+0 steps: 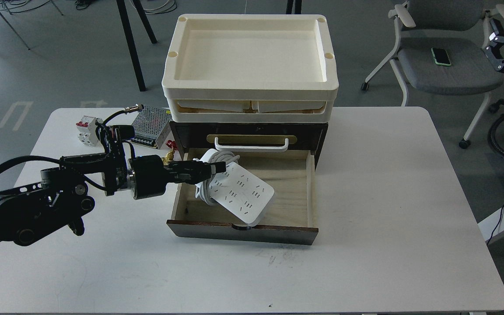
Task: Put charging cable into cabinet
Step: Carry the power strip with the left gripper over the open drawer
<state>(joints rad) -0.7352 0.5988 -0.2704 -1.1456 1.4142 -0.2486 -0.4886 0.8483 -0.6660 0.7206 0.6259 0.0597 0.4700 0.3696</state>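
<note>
Reaching in from the left, the left gripper [217, 168] held the power strip [243, 192] over the open drawer [306, 183] of the cabinet [317, 131], jaws closed on its coiled-cord end. The strip hung tilted, its near corner over the drawer's front edge, probably for lowering inside. The right gripper [499, 48] waited far right; whether its jaws were parted I could not tell.

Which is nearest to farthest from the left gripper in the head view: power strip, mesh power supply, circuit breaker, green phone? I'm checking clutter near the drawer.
From the left gripper:
1. Power strip: at the gripper, tilted over the open drawer.
2. Mesh power supply: back left, beside the cabinet.
3. Circuit breaker: farther left on the table.
4. Green phone: on the chair seat, far right.
</note>
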